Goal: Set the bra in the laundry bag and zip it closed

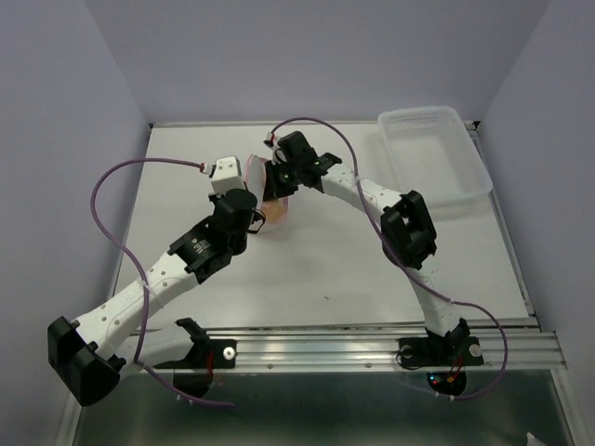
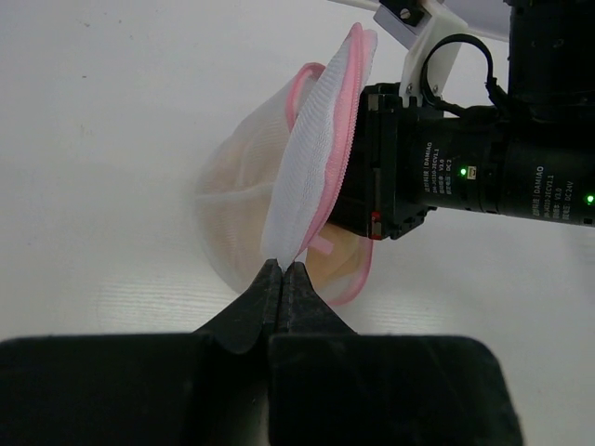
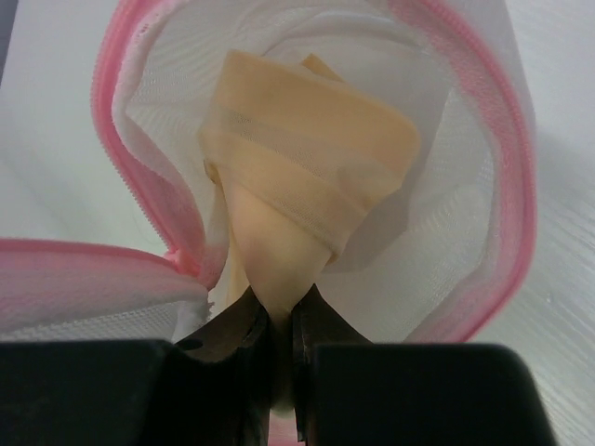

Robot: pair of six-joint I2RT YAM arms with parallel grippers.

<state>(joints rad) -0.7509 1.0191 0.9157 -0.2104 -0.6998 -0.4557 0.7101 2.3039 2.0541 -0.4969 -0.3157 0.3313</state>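
Note:
The laundry bag [image 2: 311,167] is a white mesh pouch with a pink zipper rim, held up open over the table; it also shows in the top view [image 1: 277,200] and in the right wrist view [image 3: 465,139]. My left gripper [image 2: 283,268] is shut on the edge of the bag's white mesh flap and holds it up. My right gripper [image 3: 279,316] is shut on the peach bra [image 3: 307,177], which is bunched up inside the bag's open mouth. In the top view both grippers meet at the bag, left gripper [image 1: 256,216], right gripper [image 1: 279,181].
A rectangular clear-white plastic basket tray [image 1: 469,181] stands at the back right of the white table [image 1: 325,269]. The right arm's black wrist body [image 2: 465,167] sits close beside the bag. Purple cables loop over both arms.

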